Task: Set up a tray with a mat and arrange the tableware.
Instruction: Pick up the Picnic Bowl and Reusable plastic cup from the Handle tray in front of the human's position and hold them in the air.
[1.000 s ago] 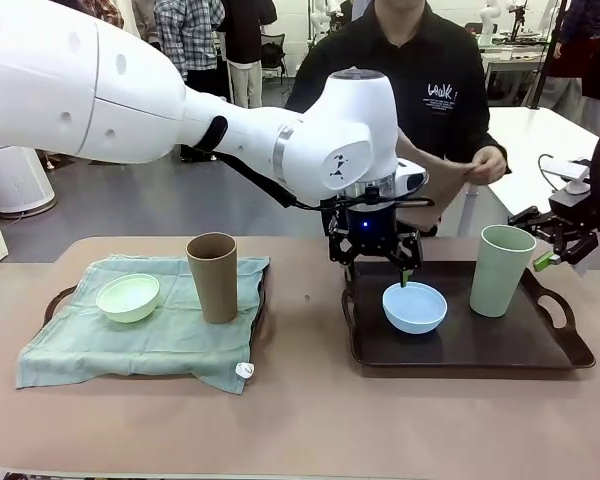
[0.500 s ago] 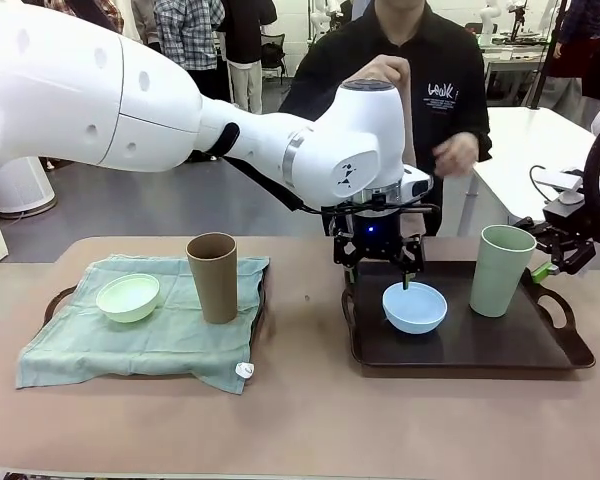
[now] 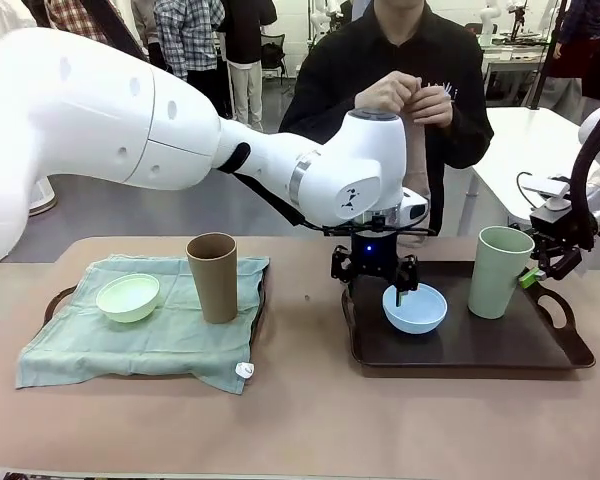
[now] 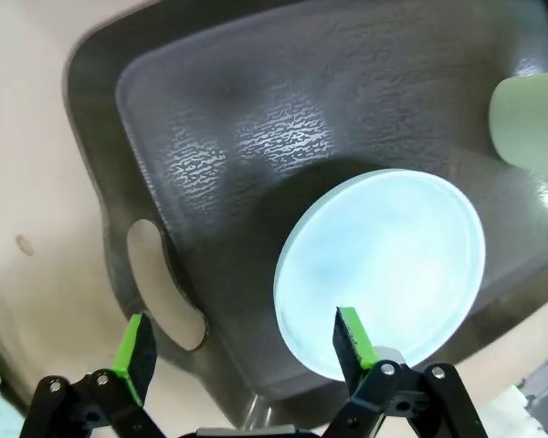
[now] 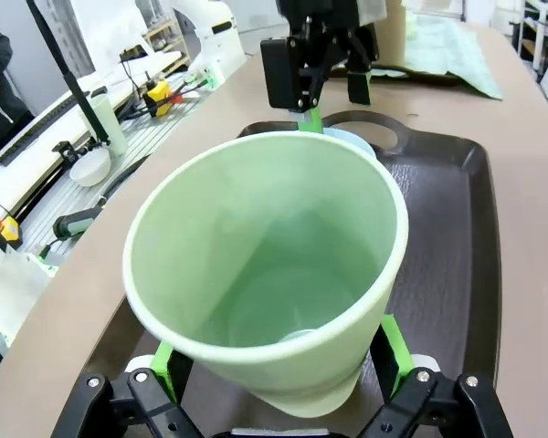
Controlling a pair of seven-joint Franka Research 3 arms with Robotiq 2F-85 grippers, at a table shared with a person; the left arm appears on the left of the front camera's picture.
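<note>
Open left jaws (image 3: 377, 277) astride blue bowl (image 3: 414, 308) rim, tray-handle (image 4: 164, 297) side.

Mat (image 3: 130, 335) hides left tray; pale green cup (image 4: 530, 114) cropped.

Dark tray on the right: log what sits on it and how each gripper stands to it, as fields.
tray: dark tray, bare, no mat
on tray: blue bowl, green cup, upright
left gripper: open, over the bowl's near-left rim, one pad above the bowl, the other outside it
right gripper: open, jaws either side of the green cup's body
other tray: green mat with green bowl and brown cup
person: hands raised at chest, away from table
</note>
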